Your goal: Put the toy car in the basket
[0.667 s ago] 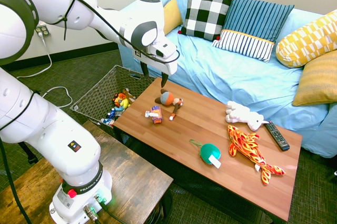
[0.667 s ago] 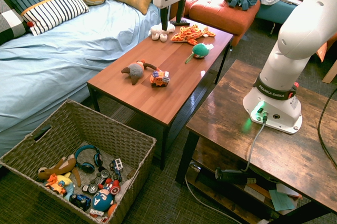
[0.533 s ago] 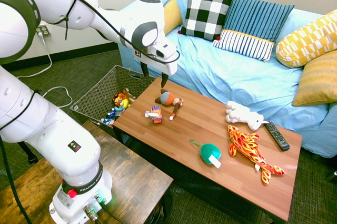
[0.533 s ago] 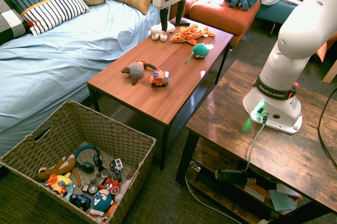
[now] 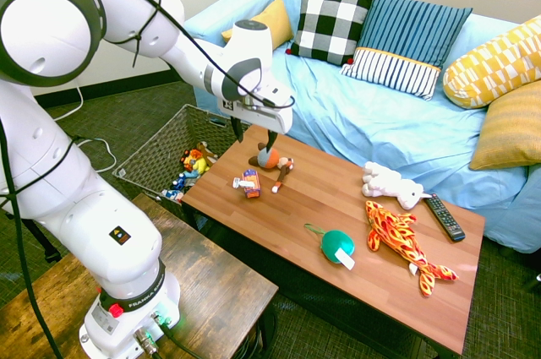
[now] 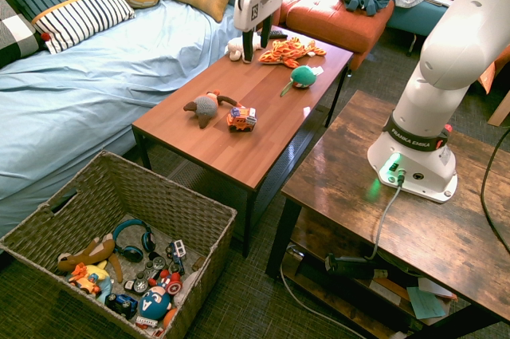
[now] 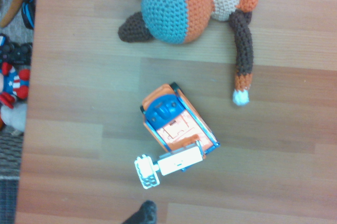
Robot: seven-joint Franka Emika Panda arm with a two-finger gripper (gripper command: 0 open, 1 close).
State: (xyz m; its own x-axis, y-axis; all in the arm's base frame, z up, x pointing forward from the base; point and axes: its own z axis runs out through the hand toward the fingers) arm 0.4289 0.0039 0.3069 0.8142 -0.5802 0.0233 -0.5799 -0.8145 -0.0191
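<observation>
The arm is swinging in toward the toy car, nothing held yet.

First exterior view: the gripper [image 5: 254,137], fingers apart and empty, has dropped lower above the tabletop [image 5: 355,232], nearing the toy car [image 5: 248,182]. Second exterior view: the toy car [image 6: 241,119] is sitting well apart from the basket [image 6: 191,203]. Wrist view: the toy car [image 7: 178,127] is lying beside the plush figure [image 7: 181,5].

Orange toy car [image 5: 247,182] on table; basket [image 5: 150,153] on floor.
</observation>
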